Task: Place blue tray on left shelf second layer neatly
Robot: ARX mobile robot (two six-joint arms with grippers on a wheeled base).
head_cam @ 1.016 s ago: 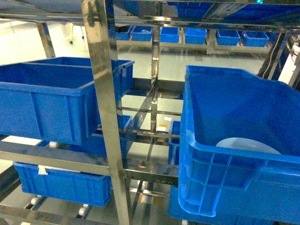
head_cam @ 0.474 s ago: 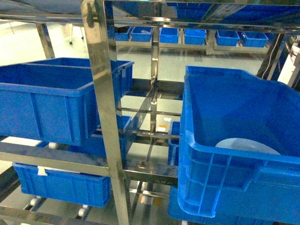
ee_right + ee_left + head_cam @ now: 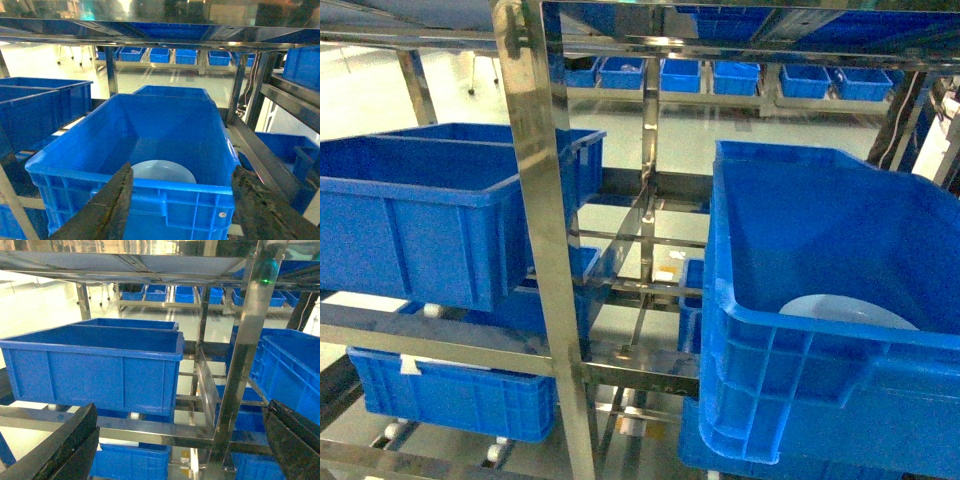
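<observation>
Gaping wide, right end effector (image 3: 182,210) empty before crate (image 3: 150,150).

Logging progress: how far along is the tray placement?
Nothing done yet: the pale blue round plastic tray lies inside the deep blue crate on the right. Both hands, left and right, are open and empty. Left: grasp tray, move it to the steel rack's left side.

Blue tray (image 3: 847,311) mostly hidden behind near wall of its deep blue crate (image 3: 790,390); only upper arc shows in head view, and right wrist view gives little more. Crate's right side and base cut off by the head frame. Left gripper (image 3: 175,440) fingertips cropped at bottom of left wrist view; right gripper (image 3: 187,210) likewise. Far bins (image 3: 720,75) too small to read contents.
</observation>
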